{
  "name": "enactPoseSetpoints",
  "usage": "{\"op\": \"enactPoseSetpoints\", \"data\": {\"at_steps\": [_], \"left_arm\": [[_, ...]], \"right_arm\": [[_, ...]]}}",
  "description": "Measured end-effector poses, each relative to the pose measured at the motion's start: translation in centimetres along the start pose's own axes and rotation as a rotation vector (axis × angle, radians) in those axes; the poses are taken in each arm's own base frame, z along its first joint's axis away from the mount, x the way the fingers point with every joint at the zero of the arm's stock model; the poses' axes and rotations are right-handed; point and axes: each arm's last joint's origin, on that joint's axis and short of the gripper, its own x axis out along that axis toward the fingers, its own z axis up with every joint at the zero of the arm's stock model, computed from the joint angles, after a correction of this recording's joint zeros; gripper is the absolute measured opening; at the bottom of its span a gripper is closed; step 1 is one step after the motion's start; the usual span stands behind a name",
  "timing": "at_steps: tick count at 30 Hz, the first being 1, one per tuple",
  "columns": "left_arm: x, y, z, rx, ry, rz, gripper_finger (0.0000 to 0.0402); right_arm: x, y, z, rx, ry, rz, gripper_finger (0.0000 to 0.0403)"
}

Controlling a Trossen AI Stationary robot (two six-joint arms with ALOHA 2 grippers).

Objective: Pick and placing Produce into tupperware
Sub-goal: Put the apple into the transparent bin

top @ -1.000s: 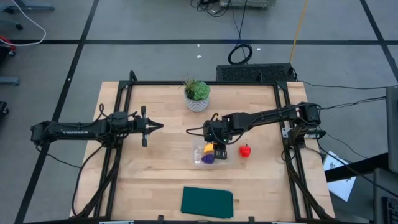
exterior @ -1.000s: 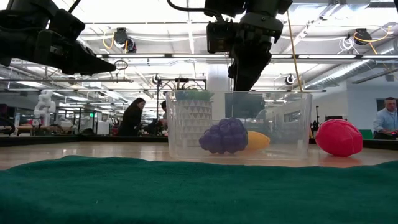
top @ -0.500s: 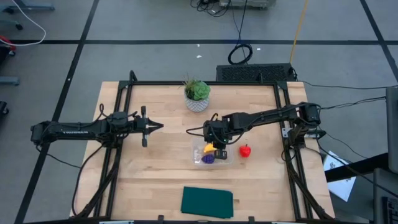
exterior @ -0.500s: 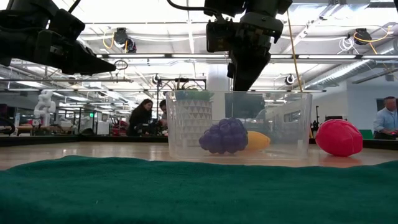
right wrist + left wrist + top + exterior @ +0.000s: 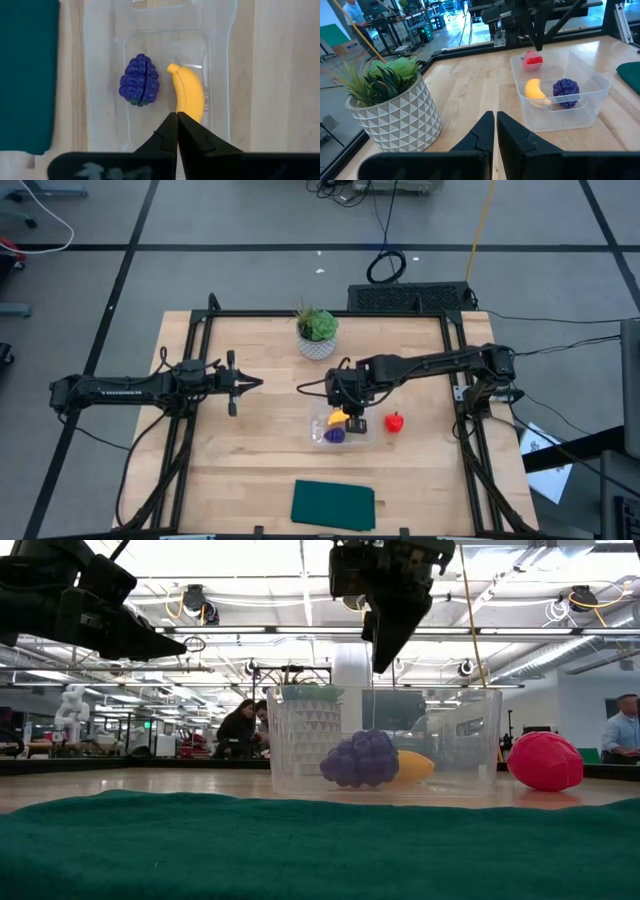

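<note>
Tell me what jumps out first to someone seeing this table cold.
The clear tupperware at mid-table, already holding the yellow banana and the purple grape cluster, with the right gripper shut and empty above it. Next, the red fruit alone on the wood just right of the tupperware.

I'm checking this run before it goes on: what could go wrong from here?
The red fruit lies outside, close to the tupperware wall; reaching for it, the right tool might nudge the container. It may also land on the banana and purple piece, leaving little room.
</note>
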Motion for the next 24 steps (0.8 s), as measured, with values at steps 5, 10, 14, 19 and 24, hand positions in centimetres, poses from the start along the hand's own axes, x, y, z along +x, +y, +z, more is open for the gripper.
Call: {"op": "enactPoseSetpoints", "data": {"at_steps": [5, 10, 14, 19, 24], "left_arm": [[0.0, 0.0, 0.0, 0.000, 0.000, 0.000, 0.0026], [0.0, 0.0, 0.0, 0.000, 0.001, 0.000, 0.0026], [0.0, 0.0, 0.0, 0.000, 0.000, 0.000, 0.0026], [0.0, 0.0, 0.0, 0.000, 0.007, 0.012, 0.0026], [0.0, 0.0, -0.1, 0.000, 0.015, 0.018, 0.0026]], "right_arm": [[-0.8, 0.1, 0.2, -0.012, 0.015, -0.001, 0.0000], [-1.7, 0.3, 0.3, -0.028, 0.015, -0.001, 0.0000], [-3.2, 0.4, 0.1, -0.031, -0.012, 0.000, 0.0000], [-4.6, 0.6, -0.1, -0.034, -0.057, 0.002, 0.0000], [-6.1, 0.7, -0.4, -0.039, -0.099, 0.002, 0.0000]]}}
